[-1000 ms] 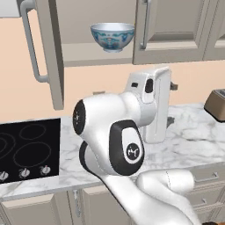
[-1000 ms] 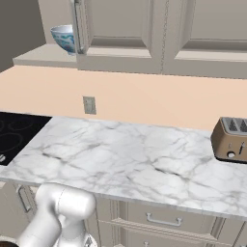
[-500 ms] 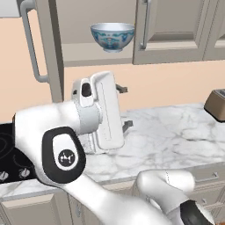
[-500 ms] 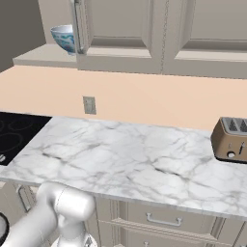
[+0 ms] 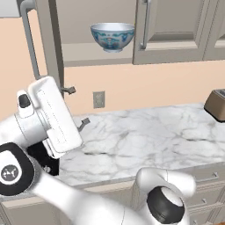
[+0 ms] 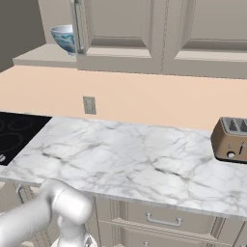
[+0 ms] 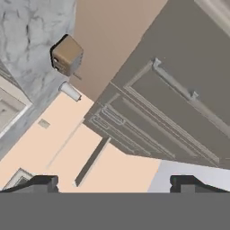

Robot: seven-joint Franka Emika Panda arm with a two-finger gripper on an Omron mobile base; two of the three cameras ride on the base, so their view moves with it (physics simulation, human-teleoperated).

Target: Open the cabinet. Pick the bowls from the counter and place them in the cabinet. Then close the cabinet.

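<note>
Gripper (image 5: 77, 107) spread apart and empty, swung left by the open cabinet door (image 5: 48, 48); patterned bowl (image 5: 112, 37) shelved, and a wide swing could clip that door.

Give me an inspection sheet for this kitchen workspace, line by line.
Surface: white marble counter, bare across its middle.
Job's things: patterned bowl upright on the shelf of the cabinet, whose left door is swung open; tan bowl nothing seen.
Clutter: brown toaster at the counter's right end.
Gripper: gripper raised beside the open door, fingers apart, nothing held.
Cables: nothing seen.
Surroundings: black cooktop left of the counter, wall outlet, drawers below.
</note>
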